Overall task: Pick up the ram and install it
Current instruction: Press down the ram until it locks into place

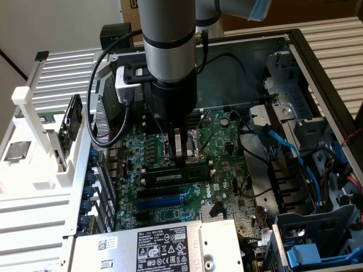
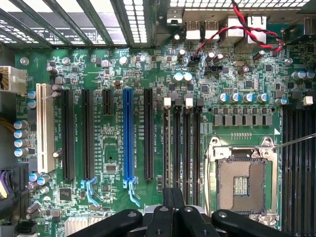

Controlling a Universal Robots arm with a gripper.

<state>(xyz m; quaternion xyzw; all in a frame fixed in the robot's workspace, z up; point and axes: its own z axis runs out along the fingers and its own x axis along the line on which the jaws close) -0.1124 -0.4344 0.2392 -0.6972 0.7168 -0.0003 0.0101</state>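
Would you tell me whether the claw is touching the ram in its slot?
Cannot tell. In the exterior view the claw comes down right at the ram's top edge, but neither contact nor a gap shows plainly.

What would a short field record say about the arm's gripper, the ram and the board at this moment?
gripper: lowered over the green motherboard inside the open metal computer case
ram: long dark stick with a pale label strip, standing upright in its slot on the board directly under the gripper
contact between them: cannot tell
processor socket: square silver frame, empty
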